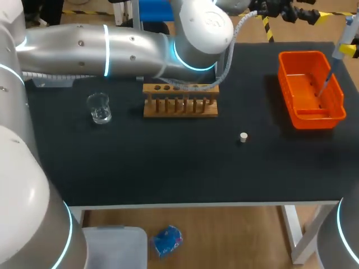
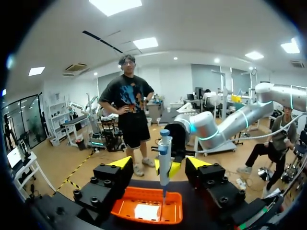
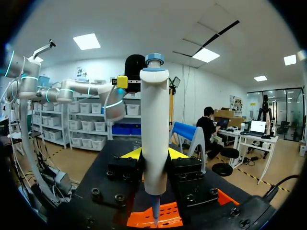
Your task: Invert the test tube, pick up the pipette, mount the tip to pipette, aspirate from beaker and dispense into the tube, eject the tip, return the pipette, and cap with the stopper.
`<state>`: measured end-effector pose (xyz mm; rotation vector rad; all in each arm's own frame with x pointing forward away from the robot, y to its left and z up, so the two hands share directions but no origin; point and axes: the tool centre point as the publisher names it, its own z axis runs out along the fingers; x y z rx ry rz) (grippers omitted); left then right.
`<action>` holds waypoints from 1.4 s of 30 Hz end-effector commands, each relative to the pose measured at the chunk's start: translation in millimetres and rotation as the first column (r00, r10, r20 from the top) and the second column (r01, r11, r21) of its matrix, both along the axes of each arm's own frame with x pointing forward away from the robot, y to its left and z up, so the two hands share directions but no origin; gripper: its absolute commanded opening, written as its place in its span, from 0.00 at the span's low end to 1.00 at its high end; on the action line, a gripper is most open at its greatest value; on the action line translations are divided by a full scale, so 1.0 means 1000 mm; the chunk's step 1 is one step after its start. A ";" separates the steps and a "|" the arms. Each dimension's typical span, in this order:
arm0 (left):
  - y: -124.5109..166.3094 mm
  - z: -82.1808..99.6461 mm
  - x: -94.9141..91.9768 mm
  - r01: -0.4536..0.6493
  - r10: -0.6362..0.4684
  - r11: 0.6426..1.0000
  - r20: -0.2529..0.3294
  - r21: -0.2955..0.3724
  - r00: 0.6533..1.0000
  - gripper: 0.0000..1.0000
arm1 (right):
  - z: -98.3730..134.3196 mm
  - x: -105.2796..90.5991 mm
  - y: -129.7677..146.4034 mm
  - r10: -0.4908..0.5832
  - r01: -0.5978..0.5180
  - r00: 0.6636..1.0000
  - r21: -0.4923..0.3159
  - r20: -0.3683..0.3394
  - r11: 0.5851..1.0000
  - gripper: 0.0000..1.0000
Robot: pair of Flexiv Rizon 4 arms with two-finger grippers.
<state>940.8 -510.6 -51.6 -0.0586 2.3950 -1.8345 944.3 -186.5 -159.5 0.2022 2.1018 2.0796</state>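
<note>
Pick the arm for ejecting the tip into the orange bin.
Right. The right claw is shut on the pipette, whose tip hangs over the orange bin, so it can likely eject there. The left claw is open and empty, only facing the pipette.

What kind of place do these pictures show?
Probably a mock chemistry bench for robot trials: a wooden test tube rack and a glass beaker stand on the black table, and the right gripper holds a pipette above an orange bin.
</note>
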 end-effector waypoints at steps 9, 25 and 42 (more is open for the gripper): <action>-0.038 -0.011 -0.002 0.000 0.002 0.966 0.006 -0.258 1.000 0.00 | 0.000 0.001 0.000 0.002 -0.002 1.000 -0.002 0.000 1.000 0.00; -0.058 -0.007 0.002 0.003 0.009 0.943 0.033 -0.332 0.999 0.00 | 0.000 0.001 0.000 0.002 -0.002 1.000 -0.002 0.000 1.000 0.00; -0.068 -0.011 0.006 0.016 -0.005 0.930 0.032 -0.367 0.999 0.00 | 0.000 0.001 0.000 0.002 -0.002 1.000 -0.002 0.000 1.000 0.00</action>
